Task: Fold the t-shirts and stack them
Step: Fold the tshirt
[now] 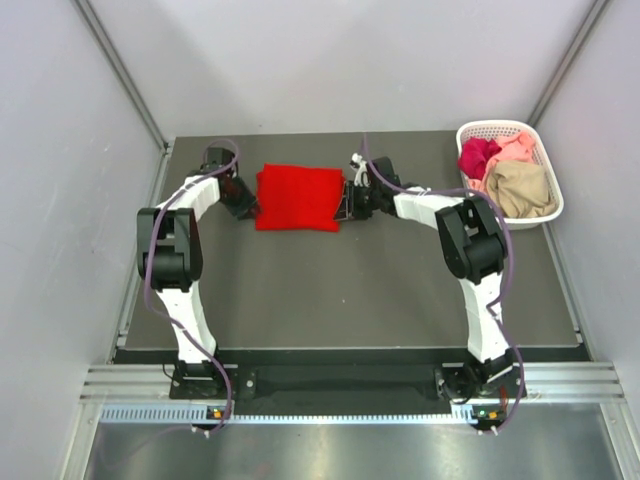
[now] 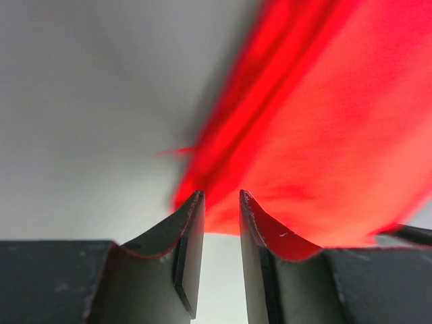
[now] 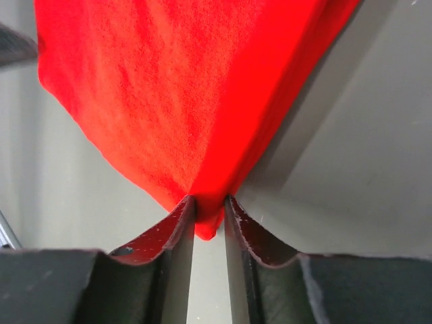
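Two arms reach over the dark table [image 1: 350, 285], one at each side of a single red t-shirt [image 1: 297, 197]. The shirt lies as a folded rectangle in the far middle of the table. At its left edge, the left gripper [image 1: 248, 207] has its two fingers [image 2: 185, 233] drawn close together, with a blurred corner of red cloth beyond their tips. At the shirt's right edge, the right gripper [image 1: 345, 203] pinches another red corner, and a point of cloth pokes down between its two fingers [image 3: 177, 233]. In the far right corner stands one white basket [image 1: 497, 124] holding three more shirts, bunched and unfolded: one magenta t-shirt [image 1: 478, 155], one pale pink t-shirt [image 1: 515, 150] and one tan t-shirt [image 1: 522, 188].
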`<state>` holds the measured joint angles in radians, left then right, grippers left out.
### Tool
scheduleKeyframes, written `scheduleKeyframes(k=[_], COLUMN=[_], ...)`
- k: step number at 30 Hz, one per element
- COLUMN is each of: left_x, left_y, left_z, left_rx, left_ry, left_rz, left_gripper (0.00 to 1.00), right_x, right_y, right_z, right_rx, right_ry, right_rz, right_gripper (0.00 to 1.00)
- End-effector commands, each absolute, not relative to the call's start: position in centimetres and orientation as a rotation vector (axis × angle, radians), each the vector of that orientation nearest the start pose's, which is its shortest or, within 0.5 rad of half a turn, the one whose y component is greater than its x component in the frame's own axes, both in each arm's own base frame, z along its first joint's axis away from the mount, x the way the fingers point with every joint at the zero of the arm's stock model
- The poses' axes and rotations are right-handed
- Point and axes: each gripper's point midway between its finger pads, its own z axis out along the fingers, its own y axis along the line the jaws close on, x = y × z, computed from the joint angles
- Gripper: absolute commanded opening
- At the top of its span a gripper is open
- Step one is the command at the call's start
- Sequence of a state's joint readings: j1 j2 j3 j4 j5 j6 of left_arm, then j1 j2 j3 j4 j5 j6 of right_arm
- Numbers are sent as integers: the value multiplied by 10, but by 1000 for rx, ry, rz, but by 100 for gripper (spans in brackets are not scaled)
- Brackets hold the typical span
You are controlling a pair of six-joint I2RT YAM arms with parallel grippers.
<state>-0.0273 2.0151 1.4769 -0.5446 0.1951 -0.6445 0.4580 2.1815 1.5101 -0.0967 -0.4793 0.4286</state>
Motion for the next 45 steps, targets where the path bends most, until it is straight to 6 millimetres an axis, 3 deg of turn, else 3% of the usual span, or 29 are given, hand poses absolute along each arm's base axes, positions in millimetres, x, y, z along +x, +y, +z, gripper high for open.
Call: scheduleKeyframes(k=[1,2,3,4,5,7,8,10,11,12,13,14,16,17,18,19,20,24,27,34,38,40,41,43,44,45], left_x=[509,519,531,538,545,561,568,583,590,598,605,609,624,629,634,638,644,662,664,662,653,651,641,628,613,601], left_y=[-86,-93,-108,-116,-125,-141,-143,-143,-143,-142,-138,-138,-130,-128,-128,-128,-110,-99,-96,-95,-96,-87,-81,-70,-70,-71], left_z=[151,154,173,179,166,181,160,161,143,147,143,128,128,116,118,116,107,106,102,100,129,161,187,211,232,237], left_rx=[-635,-614,-535,-517,-501,-405,-418,-388,-394,-379,-378,-391,-408,-422,-417,-434,-473,-482,-502,-478,-431,-355,-364,-346,-333,-311], left_ry=[2317,2291,2231,2206,2220,2158,2184,2154,2170,2149,2142,2158,2127,2133,2114,2104,2091,2048,2046,2053,2066,2071,2081,2079,2074,2089], left_rz=[-668,-722,-845,-913,-974,-1097,-1105,-1112,-1110,-1103,-1093,-1096,-1079,-1082,-1086,-1095,-1084,-1083,-1089,-1078,-1102,-1004,-945,-869,-846,-825], left_gripper=[33,33,34,33,33,32,32,31,31,31,31,31,31,31,31,31,31,32,31,32,33,33,33,34,34,34], right_x=[431,431,431,432,435,442,447,462,465,473,482,484,501,505,510,518,521,541,550,576,575,568,563,551,544,533], right_y=[322,320,318,317,314,311,310,309,311,313,313,316,324,327,329,332,335,332,328,313,306,302,300,294,291,285], right_z=[66,67,73,74,77,84,89,100,104,109,116,120,134,134,125,134,135,114,99,85,93,112,135,144,149,168], right_rx=[-316,-305,-300,-291,-269,-238,-206,-171,-145,-140,-133,-129,-150,-147,-144,-153,-156,-115,-78,-9,-6,-30,-63,-90,-109,-120], right_ry=[2384,2387,2382,2382,2383,2382,2370,2318,2306,2281,2240,2231,2142,2133,2139,2106,2094,2110,2122,2097,2091,2072,2041,2056,2065,2048], right_rz=[969,962,955,945,922,898,897,913,941,961,984,1020,1075,1094,1105,1121,1133,1086,1076,1041,1037,1024,1014,994,972,962], right_gripper=[26,30,39,43,45,47,47,47,43,42,41,38,37,36,36,35,35,31,29,28,28,30,34,38,42,45])
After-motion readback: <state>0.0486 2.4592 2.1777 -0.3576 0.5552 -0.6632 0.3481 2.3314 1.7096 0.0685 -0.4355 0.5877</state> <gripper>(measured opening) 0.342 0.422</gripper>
